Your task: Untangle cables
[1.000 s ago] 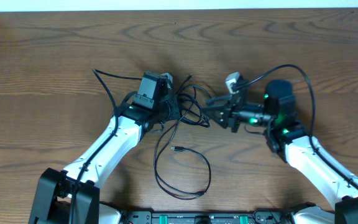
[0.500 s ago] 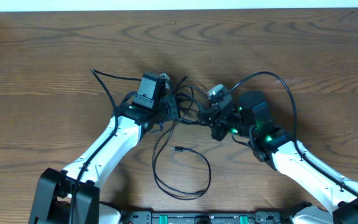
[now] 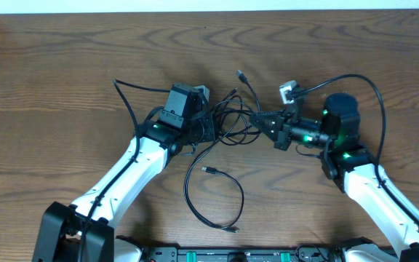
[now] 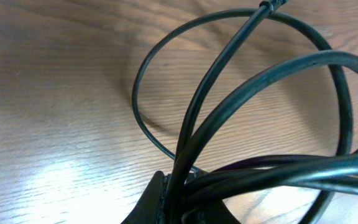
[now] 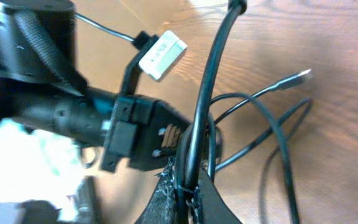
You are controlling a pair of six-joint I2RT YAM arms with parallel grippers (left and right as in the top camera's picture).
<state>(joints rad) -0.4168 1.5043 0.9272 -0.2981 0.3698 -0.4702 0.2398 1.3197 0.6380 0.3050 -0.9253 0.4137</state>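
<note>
While pinching one black strand (image 5: 211, 93) tight in the right gripper (image 3: 265, 122), holding the knot of the cables (image 3: 228, 120) fast in the clenched left gripper (image 3: 204, 127), near the middle of the table (image 3: 64, 65). Working at drawing that strand out of the snarl, judging by the cords running between the two grippers. Doing it well, most likely: keeping the left grip steady as an anchor, easing the right gripper away low and slowly, following the strand's own line rather than dragging it across other loops. Watching the free plug end (image 3: 240, 74) above the knot and the loose loop (image 3: 195, 204) trailing toward the robot's base, both apt to snag. Stopping and regripping closer in if tightening instead of loosening.
</note>
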